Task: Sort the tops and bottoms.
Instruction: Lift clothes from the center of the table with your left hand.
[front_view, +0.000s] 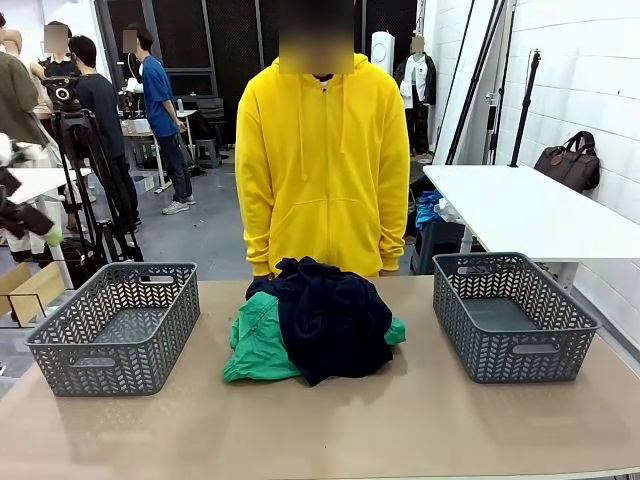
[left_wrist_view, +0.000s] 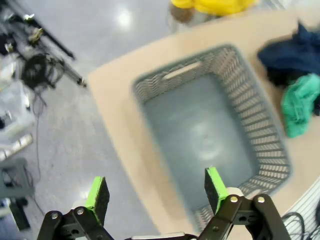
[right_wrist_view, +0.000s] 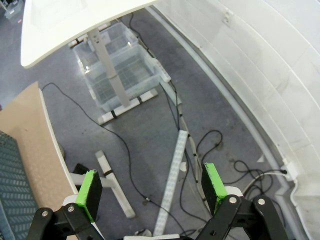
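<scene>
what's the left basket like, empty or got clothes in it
Empty: the left basket has a bare grey floor, and the clothes sit in a pile on the table beside it.

Grey baskets: two. Left basket (front_view: 100, 370), right basket (front_view: 520, 360), one toward each end of table (front_view: 400, 430). Tables: at least three, counting white side tables (front_view: 530, 210). Garments, one heap: one green garment (front_view: 255, 350); dark garments (front_view: 330, 320) bundled over it, look like two, folds too tangled to count for sure. Person in yellow hoodie (front_view: 320, 170): one, at far side. Grippers: two. Left gripper (left_wrist_view: 156, 189), right gripper (right_wrist_view: 151, 186), two green pads (left_wrist_view: 97, 192) apiece, four pads all told. Brown bag (front_view: 570, 160): one. Camera tripod (front_view: 75, 150): one.
</scene>
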